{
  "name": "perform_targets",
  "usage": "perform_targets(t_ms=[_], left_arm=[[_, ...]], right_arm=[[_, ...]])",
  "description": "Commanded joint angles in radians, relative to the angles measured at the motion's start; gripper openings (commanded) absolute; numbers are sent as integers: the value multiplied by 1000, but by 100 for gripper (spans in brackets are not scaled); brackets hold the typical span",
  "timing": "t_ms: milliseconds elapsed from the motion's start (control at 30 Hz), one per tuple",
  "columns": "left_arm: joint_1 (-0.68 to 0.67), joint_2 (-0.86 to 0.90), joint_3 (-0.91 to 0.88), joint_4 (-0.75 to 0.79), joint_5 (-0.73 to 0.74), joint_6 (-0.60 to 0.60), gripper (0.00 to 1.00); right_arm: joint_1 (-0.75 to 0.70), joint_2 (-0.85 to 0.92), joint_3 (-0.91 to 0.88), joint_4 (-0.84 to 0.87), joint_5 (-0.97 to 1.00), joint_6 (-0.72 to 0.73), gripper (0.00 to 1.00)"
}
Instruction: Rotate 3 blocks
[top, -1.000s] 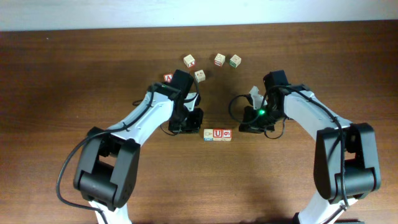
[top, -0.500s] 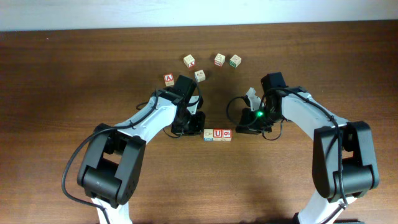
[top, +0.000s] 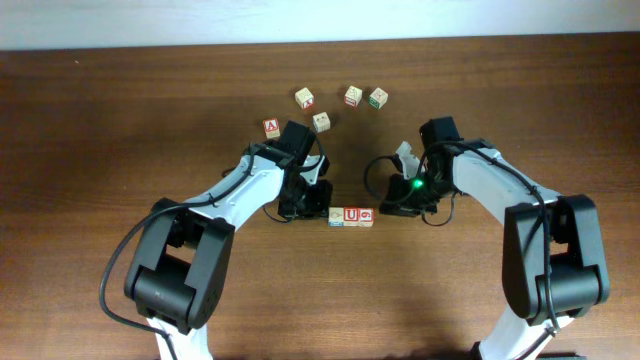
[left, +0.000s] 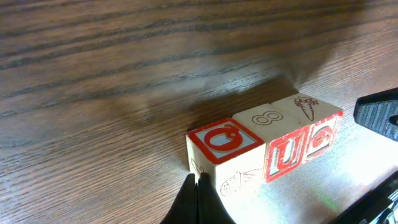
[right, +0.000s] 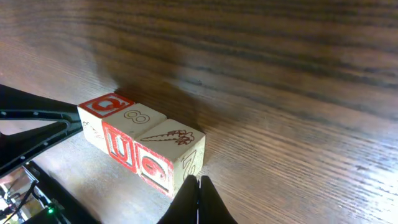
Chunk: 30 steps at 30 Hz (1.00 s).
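Overhead, the three blocks (top: 351, 215) lie in a tight row near the middle of the wooden worktop (top: 100, 150), side faces touching, between the two arms. The blue-trimmed block (top: 336, 216) is at the left end, the U block (top: 351, 215) in the middle, and the block with the 6-like mark (top: 365, 215) at the right end.

The left end effector (top: 323, 211) sits just beside the blue-trimmed block, and the right end effector (top: 383, 211) just beside the block with the 6-like mark. A green light (top: 418, 182) glows on the right arm.

From the left wrist, the left end effector (left: 198, 196) has its fingers pressed together with nothing between them. Their tip is at the near lower corner of the blue-trimmed block (left: 227, 140), whose top shows a red Q; contact cannot be told. Beyond it, the U block (left: 268, 118) has an 8 on top.

From the right wrist, the right end effector (right: 199, 198) is likewise fully closed and empty, its tip at the near corner of the block with the 6-like mark (right: 165, 149), which carries a carrot drawing on top.

Further back lie the red "A" cube (top: 271, 127), a green-marked cube (top: 378, 97) and three other loose cubes (top: 321, 121).
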Motion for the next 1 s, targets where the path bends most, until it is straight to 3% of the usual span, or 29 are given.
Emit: perform_targets(t_ms=[0, 567, 967], left_arm=[[-6, 11, -4, 2, 19, -9, 0], [-6, 11, -4, 2, 18, -9, 0], [-6, 11, -4, 2, 18, -9, 0]], right_arm=[[22, 11, -31, 8, -15, 39, 4], [56, 30, -40, 49, 14, 101, 4], [56, -16, -40, 56, -76, 0, 4]])
